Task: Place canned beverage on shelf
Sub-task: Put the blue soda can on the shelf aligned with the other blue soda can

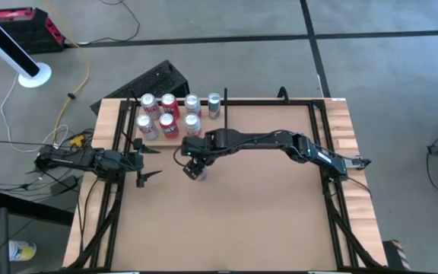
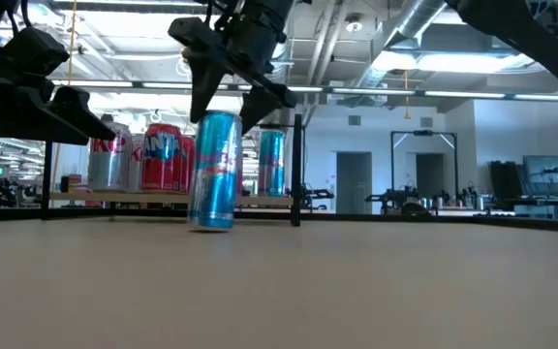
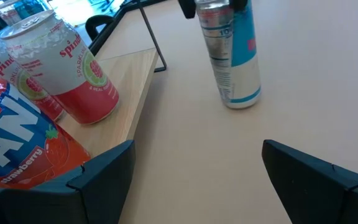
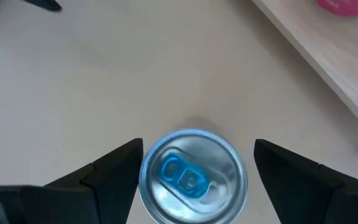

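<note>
right end effector (image 4: pixel 194 165) fingers apart, poised straight above the upright blue can (image 2: pixel 213 171) on the tabletop (image 1: pixel 265 213), shelf (image 3: pixel 126 84) just beyond it; can looks rigid, slick, tippy, so grip mid-body; left end effector (image 1: pixel 144 161) waits open nearby.

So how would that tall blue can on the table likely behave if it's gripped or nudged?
The blue can is tall and slim, standing upright on the tabletop, so a sideways nudge near its top would probably tip it. Once down, its round body would likely roll. Its glossy metal sides look smooth, so the open right gripper above it may slip unless it squeezes squarely.
</note>
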`<action>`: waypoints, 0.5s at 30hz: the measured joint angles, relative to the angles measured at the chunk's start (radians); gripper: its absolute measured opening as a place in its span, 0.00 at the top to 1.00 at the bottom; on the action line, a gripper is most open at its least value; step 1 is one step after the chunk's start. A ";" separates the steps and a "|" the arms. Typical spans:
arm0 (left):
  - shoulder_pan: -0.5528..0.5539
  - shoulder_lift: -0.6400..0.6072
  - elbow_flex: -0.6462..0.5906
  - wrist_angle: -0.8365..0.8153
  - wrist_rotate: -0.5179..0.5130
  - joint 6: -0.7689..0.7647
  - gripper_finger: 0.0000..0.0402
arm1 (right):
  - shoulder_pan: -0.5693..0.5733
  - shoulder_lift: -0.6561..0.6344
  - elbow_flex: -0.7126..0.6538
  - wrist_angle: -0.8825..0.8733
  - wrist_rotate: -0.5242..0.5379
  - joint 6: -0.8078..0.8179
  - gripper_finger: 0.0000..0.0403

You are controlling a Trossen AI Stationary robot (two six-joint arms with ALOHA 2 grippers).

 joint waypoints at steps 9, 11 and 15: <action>0.000 0.000 0.000 0.000 0.000 0.000 0.16 | -0.006 -0.043 0.000 -0.001 -0.012 -0.055 0.17; 0.000 0.000 0.000 0.000 0.000 0.000 0.16 | -0.002 -0.046 0.000 0.004 -0.042 -0.088 0.17; 0.000 0.000 0.000 0.000 0.000 0.000 0.16 | 0.018 -0.049 -0.001 -0.011 -0.051 -0.195 0.17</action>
